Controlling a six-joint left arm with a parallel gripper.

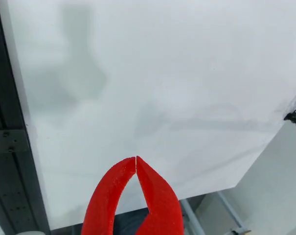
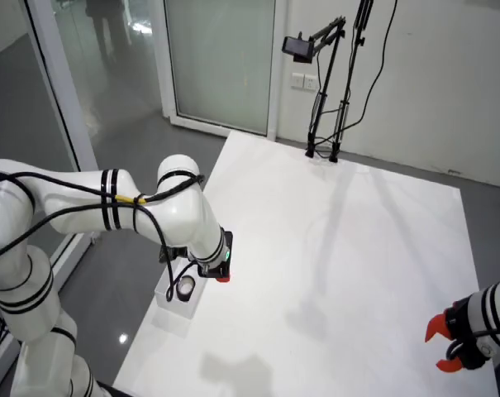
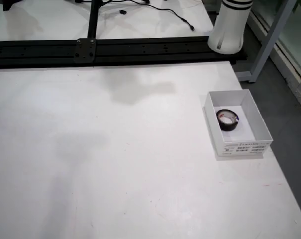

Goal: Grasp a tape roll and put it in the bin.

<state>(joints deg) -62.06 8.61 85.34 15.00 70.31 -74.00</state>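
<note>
Seen from the camera riding on the arm, the red gripper [image 1: 136,159] hangs over a bare white table [image 1: 152,88], its two fingertips meeting at a point with nothing between them; the table's near edge runs diagonally below, a dark metal frame [image 1: 6,147] borders it on the left of this view, and soft shadows lie across the top. In the wide room view, the white arm [image 2: 159,211] bends over the table's left edge, its red tip [image 2: 223,277] just above the small white box [image 2: 182,291] holding the tape roll [image 2: 184,289]; the table stretches open to the right, a camera stand [image 2: 324,91] sits at the far edge, and a second arm's red gripper [image 2: 441,343] rests at the lower right corner. From the overhead table view, the dark tape roll [image 3: 227,120] lies flat inside the white box [image 3: 237,99] near the table's right edge; a printed label [image 3: 245,147] on the box's front wall is too small to read. A black rail [image 3: 110,50] crosses the back, and the white robot base [image 3: 231,27] stands behind the box.
</note>
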